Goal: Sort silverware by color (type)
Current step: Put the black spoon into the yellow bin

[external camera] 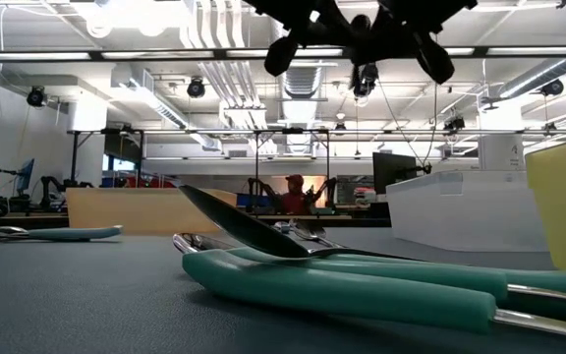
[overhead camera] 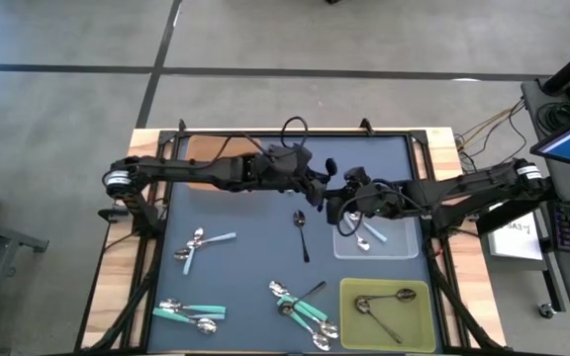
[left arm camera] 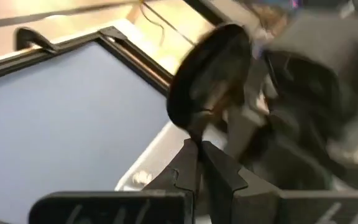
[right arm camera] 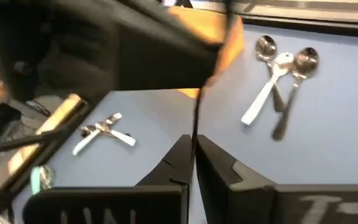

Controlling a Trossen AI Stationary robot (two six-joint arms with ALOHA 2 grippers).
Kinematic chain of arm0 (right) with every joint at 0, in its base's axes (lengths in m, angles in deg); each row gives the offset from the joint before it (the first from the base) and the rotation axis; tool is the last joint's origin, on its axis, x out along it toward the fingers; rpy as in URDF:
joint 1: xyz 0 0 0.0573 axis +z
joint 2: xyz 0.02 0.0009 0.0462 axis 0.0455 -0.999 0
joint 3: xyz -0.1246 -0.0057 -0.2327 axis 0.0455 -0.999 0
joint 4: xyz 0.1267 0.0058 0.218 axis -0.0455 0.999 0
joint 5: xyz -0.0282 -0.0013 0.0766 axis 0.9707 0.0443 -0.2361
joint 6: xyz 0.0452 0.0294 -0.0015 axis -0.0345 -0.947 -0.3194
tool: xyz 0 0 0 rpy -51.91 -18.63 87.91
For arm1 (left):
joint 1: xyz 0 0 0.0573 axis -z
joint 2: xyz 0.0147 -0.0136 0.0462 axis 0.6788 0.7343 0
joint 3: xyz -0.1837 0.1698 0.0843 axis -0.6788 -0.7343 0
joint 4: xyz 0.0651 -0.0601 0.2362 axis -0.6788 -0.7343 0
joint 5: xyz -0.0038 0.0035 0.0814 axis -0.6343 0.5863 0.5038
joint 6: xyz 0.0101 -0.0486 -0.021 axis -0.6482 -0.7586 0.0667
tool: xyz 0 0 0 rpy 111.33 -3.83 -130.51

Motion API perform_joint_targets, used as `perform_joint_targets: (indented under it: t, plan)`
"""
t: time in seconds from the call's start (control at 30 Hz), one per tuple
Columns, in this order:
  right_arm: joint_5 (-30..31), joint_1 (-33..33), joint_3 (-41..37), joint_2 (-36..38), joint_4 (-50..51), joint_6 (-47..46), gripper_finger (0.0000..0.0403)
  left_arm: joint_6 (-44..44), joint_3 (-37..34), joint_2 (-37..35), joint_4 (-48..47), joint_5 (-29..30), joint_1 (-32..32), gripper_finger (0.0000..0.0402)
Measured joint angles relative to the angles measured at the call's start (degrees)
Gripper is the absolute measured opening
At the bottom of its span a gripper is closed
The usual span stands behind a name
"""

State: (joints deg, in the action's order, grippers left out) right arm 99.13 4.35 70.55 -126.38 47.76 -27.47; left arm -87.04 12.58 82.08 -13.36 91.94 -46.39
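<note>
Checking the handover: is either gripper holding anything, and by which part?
Both seem shut on one dark spoon: the left gripper at the neck just under the bowl, the right gripper on the thin handle.

a dark blue mat [overhead camera: 255,257] covers a wooden table [overhead camera: 117,287]; a yellow-green tray [overhead camera: 419,316] and a clear tray [overhead camera: 404,237] sit at its right.

Blue mat [overhead camera: 255,247] on table [overhead camera: 117,287] — spoons [overhead camera: 300,302], clear tray [overhead camera: 394,242], yellow-green tray [overhead camera: 424,331].

Right arm [left arm camera: 328,81] blurred; teal spoon [external camera: 362,285] cut off
</note>
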Motion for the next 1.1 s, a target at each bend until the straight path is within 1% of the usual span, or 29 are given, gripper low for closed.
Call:
perform_joint_targets:
  t: [0.1,0.2,0.27,0.37,0.47,0.57,0.7,0.9,1.07,1.1]
  plan:
    - [1.69,-0.25,0.1,3.79,5.68,-0.56,0.0008,3.37,-0.22,-0.54,-3.28,-2.9,0.15,0.0002]
    - [1.3,-0.14,0.13,7.48,11.97,-1.92,0.0008,5.73,-0.26,-1.48,-6.31,-3.15,0.19,0.0002]
    - [-2.99,-0.07,0.09,9.76,15.45,-2.35,0.0008,7.28,-0.19,-2.38,-8.69,-3.62,0.08,0.0001]
    - [-12.71,0.25,0.09,12.69,18.14,-2.46,0.0008,9.53,-0.18,-2.58,-14.13,-5.95,0.01,0.0001]
    - [-22.92,2.5,0.09,13.21,19.95,-3.92,0.0008,10.81,-0.24,-2.65,-20.31,-6.79,0.38,0.0001]
    - [-30.96,6.29,-0.23,11.81,21.36,-7.02,0.0008,12.12,-0.22,-3.02,-26.05,-6.88,0.57,0.0001]
    - [-36.79,13.16,-0.57,8.42,22.73,-11.48,0.0008,12.88,-0.22,-3.02,-30.15,-6.74,0.66,0.0]
    - [-41.61,23.4,-0.81,1.84,23.75,-16.78,0.0008,13.73,-0.22,-3.02,-30.21,-6.73,0.7,0.0]
    - [-42.46,26.27,-0.81,0.1,23.35,-19.8,0.0008,13.92,-0.22,-3.02,-30.18,-6.67,0.7,0.0]
    - [-43.56,26.94,-0.81,-0.19,23.39,-19.71,0.0008,13.93,-0.22,-3.02,-30.18,-6.67,0.69,0.0]
